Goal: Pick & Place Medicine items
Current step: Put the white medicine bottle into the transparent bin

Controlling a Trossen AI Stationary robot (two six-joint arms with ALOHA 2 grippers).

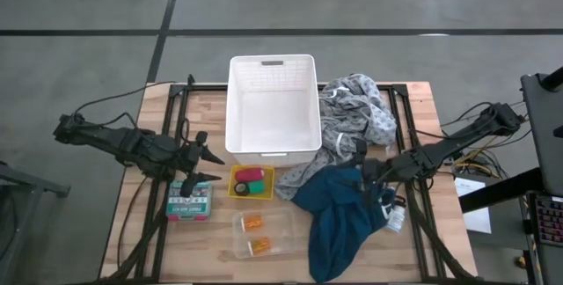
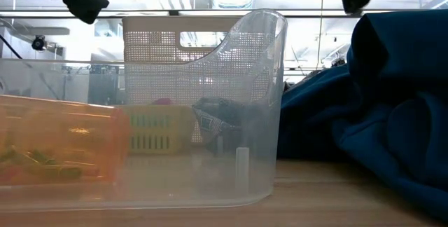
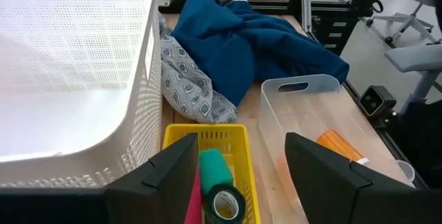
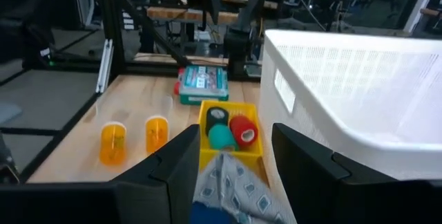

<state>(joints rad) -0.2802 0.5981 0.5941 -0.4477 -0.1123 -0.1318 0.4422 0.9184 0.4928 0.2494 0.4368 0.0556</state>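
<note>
A: Nearest the front edge, what's there?

B: A clear tray (image 1: 263, 233) with two orange pill bottles (image 1: 254, 223) lying in it. Behind it, a small yellow basket (image 1: 237, 187) holds the green roll (image 1: 256, 176), a pink-red cylinder (image 1: 244, 187) and a dark roll (image 3: 226, 204). Beside that, toward the left arm, the white-and-green labelled box (image 1: 189, 200) lies flat on the table (image 1: 158, 232).

A: And the grippers?

B: The left gripper (image 1: 208, 165) hovers just past the box, near the yellow basket, fingers parted and empty. The right gripper (image 1: 366, 177) hangs over the teal-blue cloth (image 1: 343, 215) and the edge of the grey patterned cloth (image 1: 352, 113), fingers likewise apart — nothing held.

A: Farther back?

B: The big white basket (image 1: 303, 149) — it looks empty.

A: So progress?

B: I'd judge it barely begun, if the white basket is the goal — every item I can see sits outside it.
</note>
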